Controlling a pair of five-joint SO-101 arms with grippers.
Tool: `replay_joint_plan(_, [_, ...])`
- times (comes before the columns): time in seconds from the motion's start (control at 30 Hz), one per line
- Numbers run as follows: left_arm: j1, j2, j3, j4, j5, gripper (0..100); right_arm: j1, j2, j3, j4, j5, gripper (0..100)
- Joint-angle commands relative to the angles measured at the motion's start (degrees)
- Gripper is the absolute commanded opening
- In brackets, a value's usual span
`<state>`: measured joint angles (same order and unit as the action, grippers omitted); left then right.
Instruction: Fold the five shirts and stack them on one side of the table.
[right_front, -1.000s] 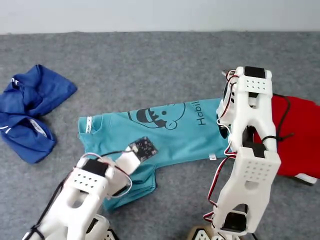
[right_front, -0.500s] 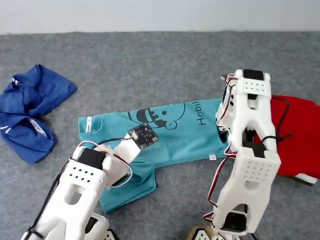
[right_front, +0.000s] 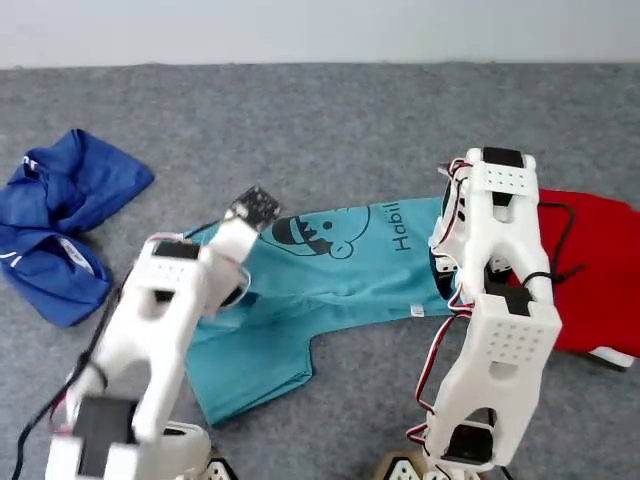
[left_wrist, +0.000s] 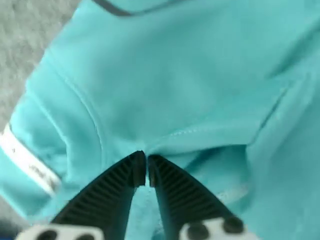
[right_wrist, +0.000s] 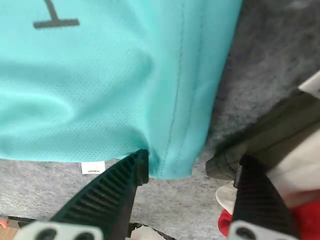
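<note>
Left tool (left_wrist: 145, 170) pinches teal shirt (left_wrist: 200, 75); right tool (right_wrist: 192, 169) straddles its hem.

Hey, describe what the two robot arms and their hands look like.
The left arm and right arm are blocky white plastic shells with grids of small holes and black motors at the joints. Thin black cables loop along them; the right arm also carries red and white wires. The left hand and right hand have black ridged fingers.
</note>
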<state>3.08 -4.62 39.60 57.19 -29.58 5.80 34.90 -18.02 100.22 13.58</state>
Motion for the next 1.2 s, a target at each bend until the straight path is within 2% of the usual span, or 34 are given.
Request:
replay_joint_plan(0.0, [-0.18,7.12,-10.42,3.25,-0.44,1,0.22,-3.47,0.09,0.04,0.44,28.1])
replay_joint_plan(0.3, [4.40,11.60,-21.32,21.19,-0.70,2,-0.66,-3.38,0.53,-0.40,0.79,28.1])
replay_joint_plan(0.4, [5.45,11.60,-22.29,23.74,-0.79,2,-1.19,-3.38,4.04,-2.86,0.79,28.1])
replay_joint_plan(0.6, [5.80,12.13,-22.02,18.81,-0.79,2,-0.48,-3.47,12.75,-10.51,0.97,28.1])
replay_joint_plan(0.73, [5.89,12.22,-22.02,17.93,-0.79,2,2.33,-3.74,13.10,-12.26,1.14,28.1])
replay_joint_plan(0.83, [5.89,12.22,-22.02,17.76,-0.88,2,3.65,-3.91,13.10,-13.49,4.57,28.1])
replay_joint_plan(1.17, [5.71,20.48,-22.37,8.88,-0.62,2,2.33,-4.00,13.27,-13.23,5.71,28.1])
